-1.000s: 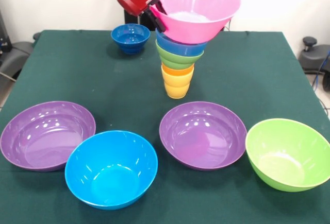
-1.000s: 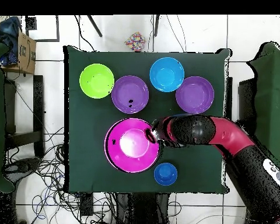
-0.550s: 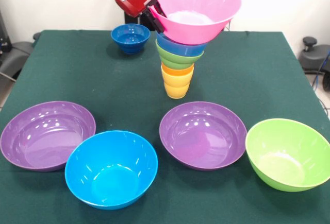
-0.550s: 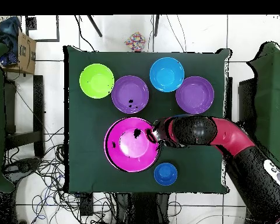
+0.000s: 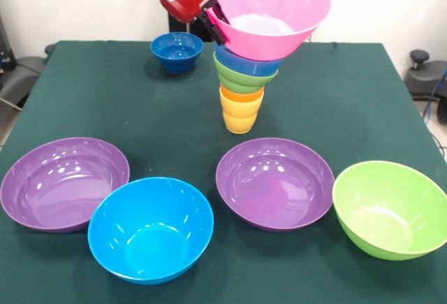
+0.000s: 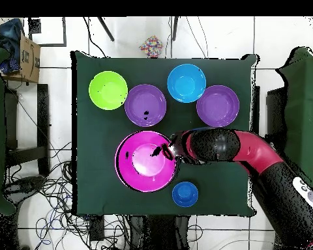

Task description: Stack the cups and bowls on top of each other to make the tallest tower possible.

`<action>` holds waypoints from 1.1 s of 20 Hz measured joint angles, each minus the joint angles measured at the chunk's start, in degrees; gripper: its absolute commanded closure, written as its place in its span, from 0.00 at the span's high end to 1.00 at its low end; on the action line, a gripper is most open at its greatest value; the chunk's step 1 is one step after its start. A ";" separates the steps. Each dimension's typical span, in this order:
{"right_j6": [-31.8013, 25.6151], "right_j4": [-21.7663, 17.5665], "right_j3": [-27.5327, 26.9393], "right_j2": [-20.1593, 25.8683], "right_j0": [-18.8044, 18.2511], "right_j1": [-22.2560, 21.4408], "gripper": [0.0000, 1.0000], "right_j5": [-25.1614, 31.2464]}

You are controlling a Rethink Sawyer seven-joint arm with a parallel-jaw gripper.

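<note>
The tower stands mid-table: a yellow cup (image 5: 239,119) at the bottom, an orange cup (image 5: 242,96) nested in it, then a small green bowl (image 5: 244,80) and a blue bowl (image 5: 248,62). A large pink bowl (image 5: 269,12) sits tilted on top. My gripper (image 5: 215,26) is shut on the pink bowl's left rim. From overhead the pink bowl (image 6: 146,161) hides the stack beneath it, with the gripper (image 6: 170,151) at its right rim.
A small dark blue bowl (image 5: 177,50) stands behind the tower on the left. Along the near side lie a purple bowl (image 5: 63,182), a blue bowl (image 5: 150,227), a second purple bowl (image 5: 274,182) and a green bowl (image 5: 391,210), all upright.
The gripper and the pink bowl have edged slightly right in the front view, and the stack under them has shifted a little with it. The other bowls have not moved.
</note>
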 measured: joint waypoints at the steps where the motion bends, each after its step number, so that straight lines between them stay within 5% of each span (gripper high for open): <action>1: 0.00 0.04 0.00 0.00 0.06 0.00 0.00 0.00; 22: 0.00 1.20 -0.02 0.05 0.46 -3.33 0.00 -0.01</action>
